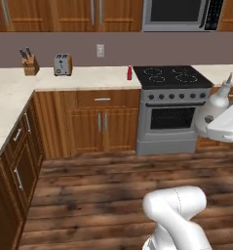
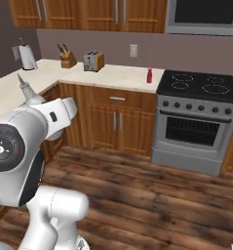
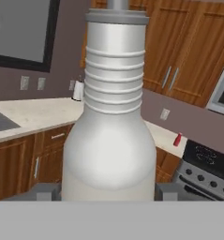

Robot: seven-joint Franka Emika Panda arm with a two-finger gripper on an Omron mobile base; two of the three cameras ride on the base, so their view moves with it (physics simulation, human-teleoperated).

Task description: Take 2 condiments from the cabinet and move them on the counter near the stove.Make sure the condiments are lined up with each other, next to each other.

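Note:
My gripper [image 3: 108, 192] is shut on the whitish pear-shaped condiment bottle [image 3: 111, 122], which stands upright between the two grey fingertips [image 3: 48, 191]. In the base views the same bottle [image 1: 219, 100] [image 2: 31, 100] rises from the white hand with its thin nozzle pointing up, well off the floor and short of the counter. The red condiment bottle [image 1: 129, 73] [image 2: 149, 75] [image 3: 177, 139] stands upright on the beige counter [image 1: 84, 78], just left of the stove [image 1: 171, 76] with its black cooktop. Cabinets are in view.
A toaster [image 1: 62, 64] and a knife block [image 1: 29, 63] stand at the back of the counter. A paper towel roll [image 2: 26, 57] is at the left corner. The microwave [image 1: 181, 14] hangs over the stove. Wooden floor lies between the base and the counter.

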